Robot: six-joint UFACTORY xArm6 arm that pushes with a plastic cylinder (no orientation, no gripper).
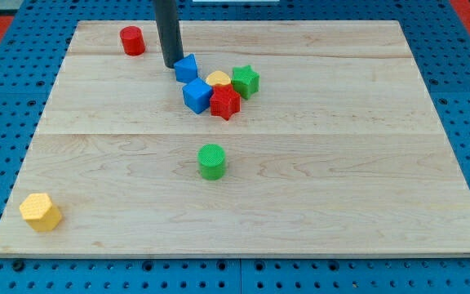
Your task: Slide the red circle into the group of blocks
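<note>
The red circle [132, 40] stands near the view's top left of the wooden board [341, 163]. A group of blocks lies right of it: a small blue block [187, 68], a blue cube [197, 95], a red star [224, 103], a yellow block [218, 79] and a green star [246, 81], packed together. My tip [174, 64] rests on the board just left of the small blue block, touching or nearly touching it, about fifty pixels right of the red circle.
A green circle [212, 161] stands alone below the group near the board's middle. A yellow hexagon [40, 212] sits at the view's bottom left corner. Blue pegboard surrounds the board.
</note>
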